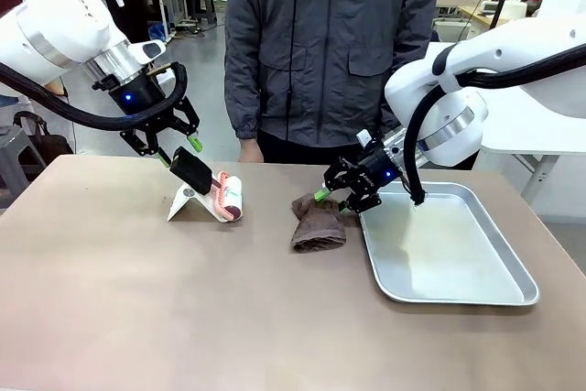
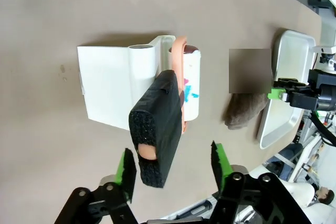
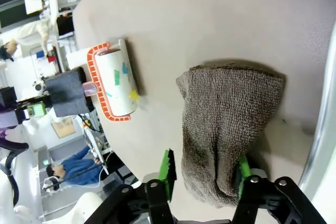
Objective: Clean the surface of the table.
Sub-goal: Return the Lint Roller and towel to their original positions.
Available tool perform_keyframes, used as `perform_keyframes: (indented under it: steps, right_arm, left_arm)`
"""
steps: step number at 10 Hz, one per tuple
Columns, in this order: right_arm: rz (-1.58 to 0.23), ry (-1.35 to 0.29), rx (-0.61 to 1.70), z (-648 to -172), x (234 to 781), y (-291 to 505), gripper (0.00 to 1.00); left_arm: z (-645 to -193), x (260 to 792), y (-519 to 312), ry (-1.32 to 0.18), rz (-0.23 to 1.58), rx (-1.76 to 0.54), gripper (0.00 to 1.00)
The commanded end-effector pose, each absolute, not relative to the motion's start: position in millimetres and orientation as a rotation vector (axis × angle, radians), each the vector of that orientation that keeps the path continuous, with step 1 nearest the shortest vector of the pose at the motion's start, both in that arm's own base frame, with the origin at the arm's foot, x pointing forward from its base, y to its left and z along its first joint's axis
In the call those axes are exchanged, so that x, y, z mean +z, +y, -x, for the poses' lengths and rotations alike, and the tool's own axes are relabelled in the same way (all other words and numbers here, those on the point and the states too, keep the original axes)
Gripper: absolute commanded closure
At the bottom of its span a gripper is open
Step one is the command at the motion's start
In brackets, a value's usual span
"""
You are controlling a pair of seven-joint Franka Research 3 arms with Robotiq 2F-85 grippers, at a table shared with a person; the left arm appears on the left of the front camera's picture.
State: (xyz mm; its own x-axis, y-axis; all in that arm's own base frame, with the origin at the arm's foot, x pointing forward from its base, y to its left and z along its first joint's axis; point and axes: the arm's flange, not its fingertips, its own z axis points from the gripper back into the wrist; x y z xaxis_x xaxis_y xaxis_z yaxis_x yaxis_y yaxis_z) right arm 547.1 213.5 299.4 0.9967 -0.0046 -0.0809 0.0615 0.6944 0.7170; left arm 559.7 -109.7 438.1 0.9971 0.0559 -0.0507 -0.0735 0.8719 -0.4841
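Pictured on the table (image 1: 137,299): left gripper (image 2: 170,169) spread open just behind a lint roller's (image 2: 186,85) black handle (image 2: 157,127). Right gripper (image 3: 205,174), jaws apart, straddling a brown cloth (image 3: 226,124) beside the metal tray (image 1: 458,254).

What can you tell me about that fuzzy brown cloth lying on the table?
The brown cloth is a terry towel, folded into a thick, rumpled bundle. It lies flat on the taupe table, right beside the metal tray. The right gripper straddles one end with jaws open, a green pad on each side.
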Motion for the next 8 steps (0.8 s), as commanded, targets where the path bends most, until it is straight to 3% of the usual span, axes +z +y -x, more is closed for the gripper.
perform_keyframes:
  steps: [1, 2, 8]
  right_arm:
    - [-0.819, 0.071, -0.038, -544, 298, 213, 0.04]
    - [-0.822, 0.068, -0.037, -544, 297, 213, 0.00]
    - [-0.840, 0.040, -0.029, -536, 306, 202, 0.00]
  left_arm:
    - [-564, 445, -110, 0.021, 0.489, 0.103, 0.00]
    - [-564, 447, -107, 0.018, 0.493, 0.110, 0.00]
    - [-555, 459, -83, 0.014, 0.553, 0.114, 0.00]
